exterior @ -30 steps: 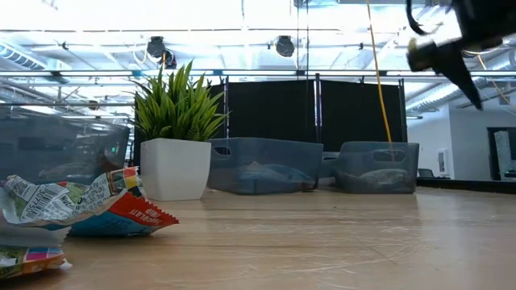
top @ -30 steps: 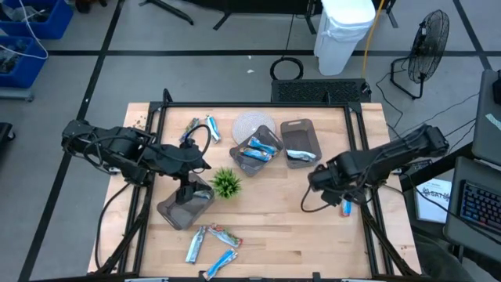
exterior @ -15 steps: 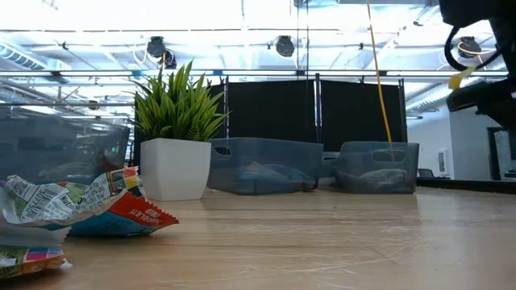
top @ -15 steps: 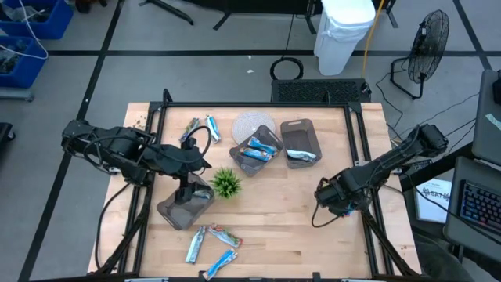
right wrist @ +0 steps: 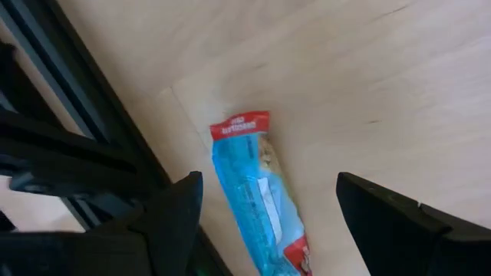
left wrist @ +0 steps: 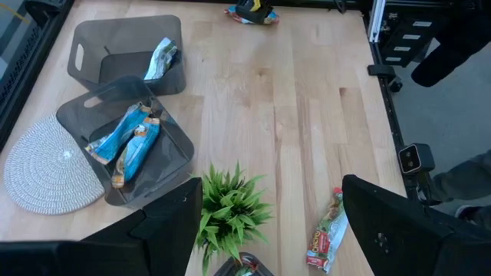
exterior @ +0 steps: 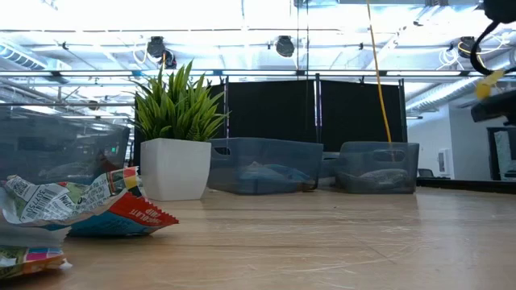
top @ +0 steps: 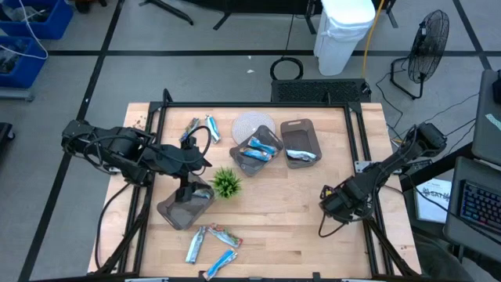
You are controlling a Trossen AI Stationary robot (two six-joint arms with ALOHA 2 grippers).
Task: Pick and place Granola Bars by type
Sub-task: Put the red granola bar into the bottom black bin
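Above a blue granola bar (right wrist: 257,195), right pincer (top: 342,200) gapes wide, empty.

Bright, even overhead light, glaring ceiling lamps in the low view, soft shadows, blurred near foreground.

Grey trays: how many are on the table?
3. The back-right tray sits by the middle tray, which lies partly on the round mat. The front-left tray is beside the plant. None seem hidden.

L gripper (top: 190,190) over front-left tray (top: 185,206); R gripper (top: 335,202) near table's right edge.
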